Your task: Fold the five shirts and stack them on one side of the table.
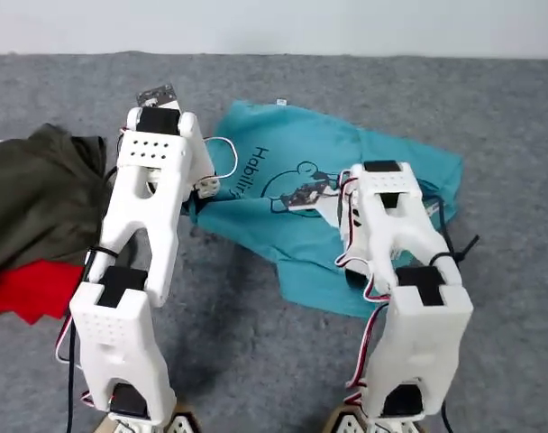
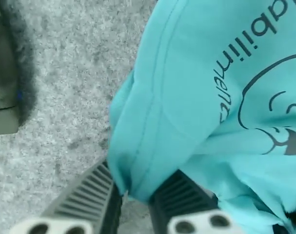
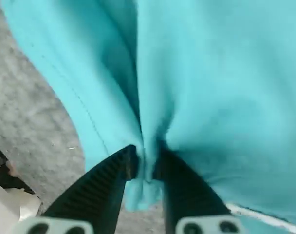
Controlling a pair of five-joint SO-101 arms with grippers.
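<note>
Right at my left claw (image 2: 140, 178), the two ribbed fingers are drawn close on a fold of the teal shirt (image 2: 196, 97), at its seamed edge, so that claw is holding cloth. My right claw (image 3: 145, 153) is likewise nipped narrow on a pinch of the same shirt, the fabric gathering into a crease between the fingers.

From above, the shirt lies rumpled on the grey table (image 1: 256, 361), spreading ahead of both claws and away from my bases. My left claw has its left-hand edge; my right has a bunch at its near side, toward my bases. The lettering reads sideways to me, so I judge the shirt's length runs across the table from one arm to the other, not away from me. That is what the next pull turns on: the two grips sit along that line, and drawing them apart should flatten the cloth before any fold.

Farther off, at the table's left edge, an olive shirt (image 1: 40, 194) lies heaped with a red shirt (image 1: 22, 289) beside it. My left arm is the nearer to them.
</note>
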